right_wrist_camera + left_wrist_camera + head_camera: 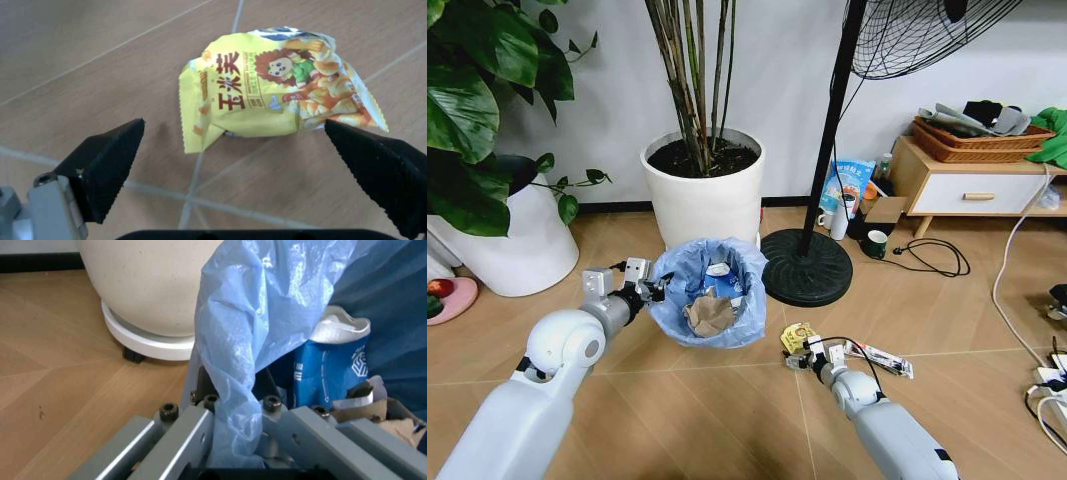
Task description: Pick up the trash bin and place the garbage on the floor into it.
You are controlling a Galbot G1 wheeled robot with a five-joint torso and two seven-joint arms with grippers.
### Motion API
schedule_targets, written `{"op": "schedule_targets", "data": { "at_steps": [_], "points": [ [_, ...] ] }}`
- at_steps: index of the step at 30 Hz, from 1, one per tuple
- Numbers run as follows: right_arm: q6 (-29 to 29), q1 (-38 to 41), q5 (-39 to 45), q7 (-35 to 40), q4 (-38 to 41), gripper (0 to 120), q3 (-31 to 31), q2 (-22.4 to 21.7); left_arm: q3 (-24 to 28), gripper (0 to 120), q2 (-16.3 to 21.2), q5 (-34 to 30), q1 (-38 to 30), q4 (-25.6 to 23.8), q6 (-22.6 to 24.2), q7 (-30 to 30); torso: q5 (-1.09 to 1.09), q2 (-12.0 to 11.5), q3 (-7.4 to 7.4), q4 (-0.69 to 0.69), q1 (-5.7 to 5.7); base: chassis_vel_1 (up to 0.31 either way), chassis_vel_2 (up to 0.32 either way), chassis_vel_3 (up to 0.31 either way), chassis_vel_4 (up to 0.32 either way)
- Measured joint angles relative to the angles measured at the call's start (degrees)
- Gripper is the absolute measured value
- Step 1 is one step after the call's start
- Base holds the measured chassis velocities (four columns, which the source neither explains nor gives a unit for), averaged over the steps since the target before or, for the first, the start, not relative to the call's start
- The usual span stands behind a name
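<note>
The trash bin [709,292], dark with a crinkly light-blue bag, is held by my left gripper [655,287], which is shut on its near-left rim; the left wrist view shows the gripper [240,412] clamping the bag's edge [253,330]. Inside the bin lie a blue-white carton [331,367] and brown crumpled paper [709,315]. On the floor to the bin's right lies a yellow snack wrapper [795,335] [273,82]. My right gripper [803,356] [233,127] hovers open just over it, one black finger [110,157] on each side. A long thin wrapper [882,358] lies further right.
A large white plant pot [703,195] stands right behind the bin, and another white pot [522,240] sits at the left. The fan's black base [807,268] is beside the bin. Cables [932,255], a mug [877,243] and a wooden cabinet [972,185] are at the right.
</note>
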Motion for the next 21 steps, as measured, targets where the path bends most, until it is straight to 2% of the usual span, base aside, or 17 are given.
{"op": "schedule_targets", "data": {
  "at_steps": [10, 13, 14, 15, 19, 20, 21],
  "points": [
    [1.1, 3.9, -1.8, -0.3, -5.9, 96, 0.5, 2.2, 0.5, 0, -0.2, 0.2, -0.4, 0.5, 0.0, 0.2, 0.01, 0.0, 0.0, 0.0, 0.0, 0.0, 0.0, 0.0, 0.0],
    [1.4, 5.4, -2.4, -0.7, -8.0, 86, 0.8, 2.8, 0.6, 0, -0.4, 0.2, -0.8, 0.9, 0.0, 0.2, 0.01, 0.0, 0.0, 0.0, 0.0, 0.0, 0.0, 0.0, 0.0],
    [1.4, 5.6, -2.3, -0.8, -8.2, 80, 0.8, 2.9, 0.6, 0, -0.4, 0.2, -0.9, 1.0, 0.0, 0.2, 0.01, 0.0, 0.0, 0.0, 0.0, 0.0, 0.0, 0.0, 0.0],
    [1.4, 5.6, -2.3, -0.8, -8.2, 80, 0.8, 2.9, 0.6, 0, -0.4, 0.2, -0.9, 1.0, 0.0, 0.2, 0.01, 0.0, 0.0, 0.0, 0.0, 0.0, 0.0, 0.0, 0.0],
    [1.4, 5.7, -2.3, -0.9, -8.8, 65, 0.8, 3.0, 0.7, 0, -0.4, 0.2, -1.2, 1.3, 0.0, 0.3, 0.01, 0.0, 0.0, 0.0, 0.0, 0.0, 0.0, 0.0, 0.0],
    [1.4, 5.7, -2.3, -0.9, -8.8, 65, 0.8, 3.0, 0.7, 0, -0.4, 0.2, -1.2, 1.3, 0.0, 0.3, 0.01, 0.0, 0.0, 0.0, 0.0, 0.0, 0.0, 0.0, 0.0],
    [1.2, 5.6, -2.3, -0.9, -9.0, 58, 0.9, 3.1, 0.7, 0, -0.4, 0.2, -1.3, 1.4, 0.0, 0.4, 0.0, 0.0, 0.0, 0.0, 0.0, 0.0, 0.0, 0.0, 0.0]
  ]
}}
